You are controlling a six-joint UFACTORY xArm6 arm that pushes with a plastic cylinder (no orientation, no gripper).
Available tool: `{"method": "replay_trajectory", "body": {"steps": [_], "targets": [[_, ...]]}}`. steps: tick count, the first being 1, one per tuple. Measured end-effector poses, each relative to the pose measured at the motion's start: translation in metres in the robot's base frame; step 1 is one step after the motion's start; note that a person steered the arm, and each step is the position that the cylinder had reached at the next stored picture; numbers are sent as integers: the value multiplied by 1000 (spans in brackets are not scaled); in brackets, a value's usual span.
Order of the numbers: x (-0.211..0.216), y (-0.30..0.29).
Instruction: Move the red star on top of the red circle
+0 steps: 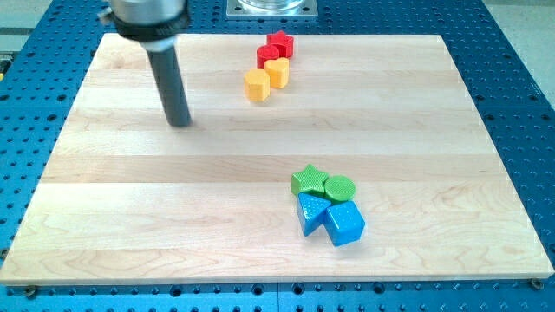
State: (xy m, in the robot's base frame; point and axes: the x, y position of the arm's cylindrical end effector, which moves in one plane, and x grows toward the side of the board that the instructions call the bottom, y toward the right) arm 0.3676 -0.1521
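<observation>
We start at the view's left, where my tip (179, 122) rests on the bare wooden board (104, 199), touching no block and well apart from all of them. It is a plain rod, so there is nothing to open or close; it stands free.

To do this step well, we judge that the tip should travel right and up, swinging round the cluster at the view's top, so it comes in behind the red star (280, 42) and nudges it gently toward the red circle (268, 55). We should keep clear of the two yellow blocks (267, 79) just below, since a wide sweep would scatter them.

The red star lies up and to the right of the tip, near the board's top edge. It seems already to touch the red circle, though the two reds blur together here.

Further right and lower sit the green star (309, 181), green circle (340, 187) and two blue blocks (329, 218), out of our path.
</observation>
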Motion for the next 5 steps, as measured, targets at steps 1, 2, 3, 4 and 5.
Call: {"method": "replay_trajectory", "body": {"steps": [1,2,3,4,5], "targets": [[-61,-14],[-122,-18],[-164,4],[-176,20],[-176,69]]}}
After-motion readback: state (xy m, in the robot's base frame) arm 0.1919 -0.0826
